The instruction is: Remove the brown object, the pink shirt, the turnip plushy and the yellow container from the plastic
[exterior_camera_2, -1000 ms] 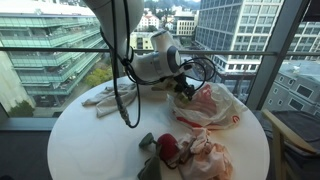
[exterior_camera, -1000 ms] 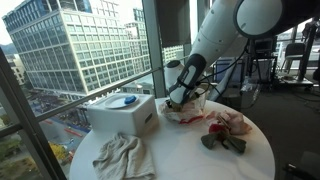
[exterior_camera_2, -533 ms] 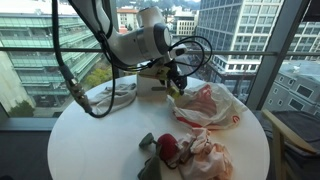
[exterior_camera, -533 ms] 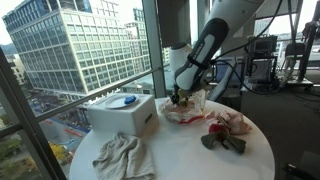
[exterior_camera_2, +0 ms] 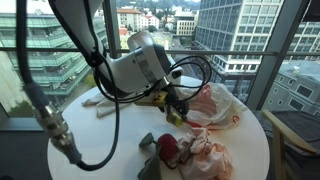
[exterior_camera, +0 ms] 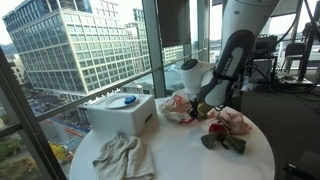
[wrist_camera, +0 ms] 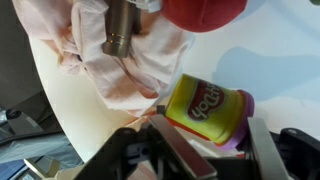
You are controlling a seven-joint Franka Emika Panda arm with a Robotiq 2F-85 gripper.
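My gripper [wrist_camera: 210, 138] is shut on the yellow container [wrist_camera: 205, 106], a yellow tub with a purple lid, and holds it above the table. In both exterior views the gripper [exterior_camera: 200, 108] [exterior_camera_2: 175, 112] hangs between the crumpled plastic bag [exterior_camera: 178, 108] [exterior_camera_2: 212, 105] and the pile beside it. The pile holds the pink shirt [exterior_camera: 234, 122] [exterior_camera_2: 207, 152] [wrist_camera: 110, 70], the red turnip plushy [exterior_camera_2: 168, 148] [wrist_camera: 205, 10] and a brown cylinder-shaped object [wrist_camera: 120, 30] lying on the shirt.
The round white table [exterior_camera: 185, 155] [exterior_camera_2: 100, 140] stands by a window. A white box [exterior_camera: 122, 113] with a blue item on top and a crumpled pale cloth [exterior_camera: 122, 156] [exterior_camera_2: 108, 99] lie on it. The arm's cables hang over the bag.
My gripper has come away from the plastic bag with the yellow container in it and moved over toward the pile of shirt and plushy.
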